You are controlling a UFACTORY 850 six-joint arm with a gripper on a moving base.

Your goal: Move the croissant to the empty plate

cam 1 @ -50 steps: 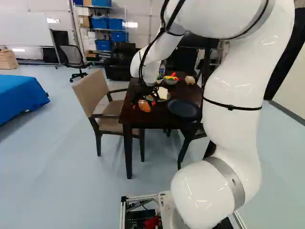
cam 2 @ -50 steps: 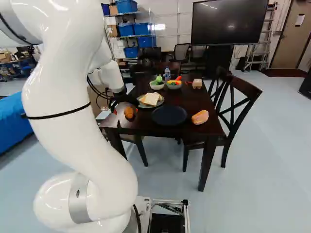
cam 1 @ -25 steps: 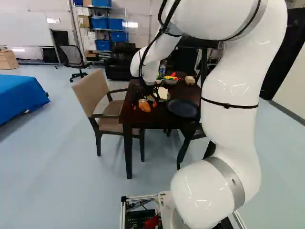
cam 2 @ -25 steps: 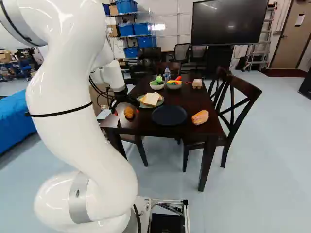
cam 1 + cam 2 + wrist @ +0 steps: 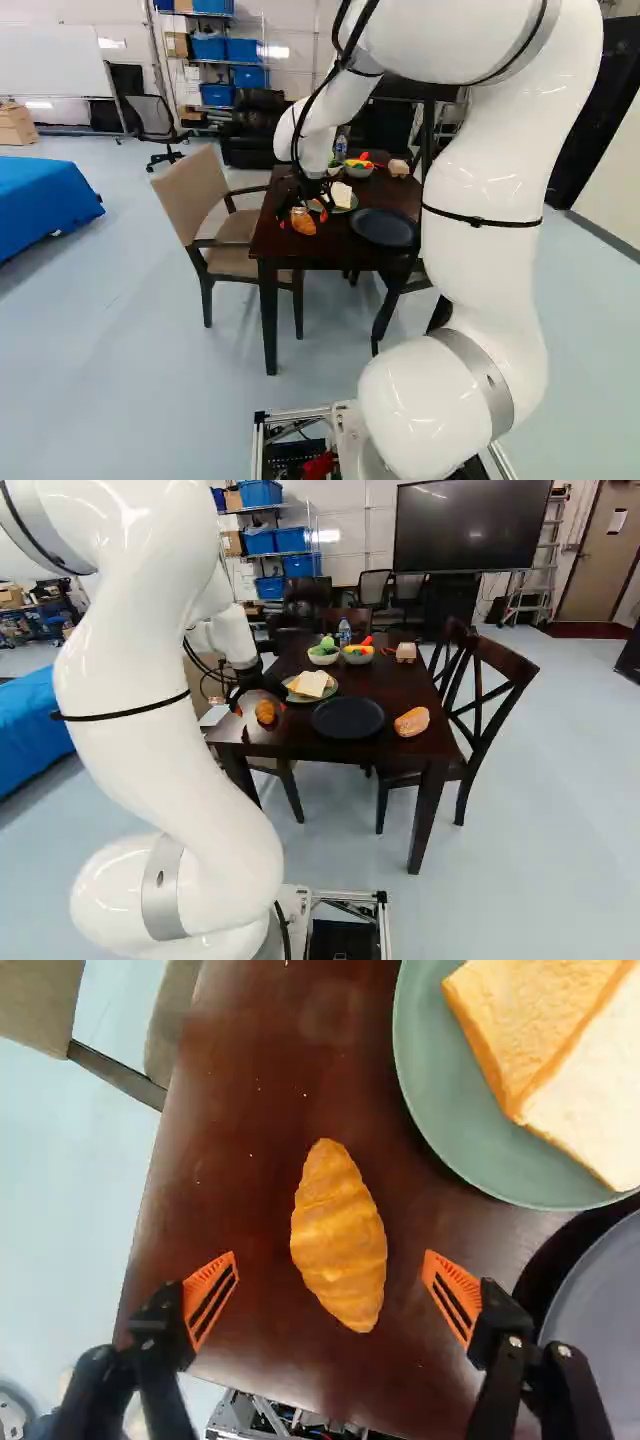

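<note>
Dark brown wood makes the top of the table (image 5: 400, 685). At its near left corner lies the croissant (image 5: 340, 1235), directly on the wood. The gripper (image 5: 331, 1282) is open above this corner; its fingers stand wide at the two long sides of the croissant and hold nothing. I think the step in hand is the grasp. For this, it would be good to keep the croissant's middle centred, lower straight and close softly across the thick part, because a hard squeeze could deform or turn it. After, it should rise above the rim before it goes sideways. The dark plate (image 5: 348, 718), near the middle of the near edge, carries no food. Toward the near right corner lies an orange food piece (image 5: 411, 721). Farther from the near edge, the green plate (image 5: 445, 1125) holds bread slices (image 5: 540, 1025). Behind it are two bowls: the left bowl (image 5: 323, 660) has green food (image 5: 326, 643), the right bowl (image 5: 358, 660) colourful pieces.
</note>
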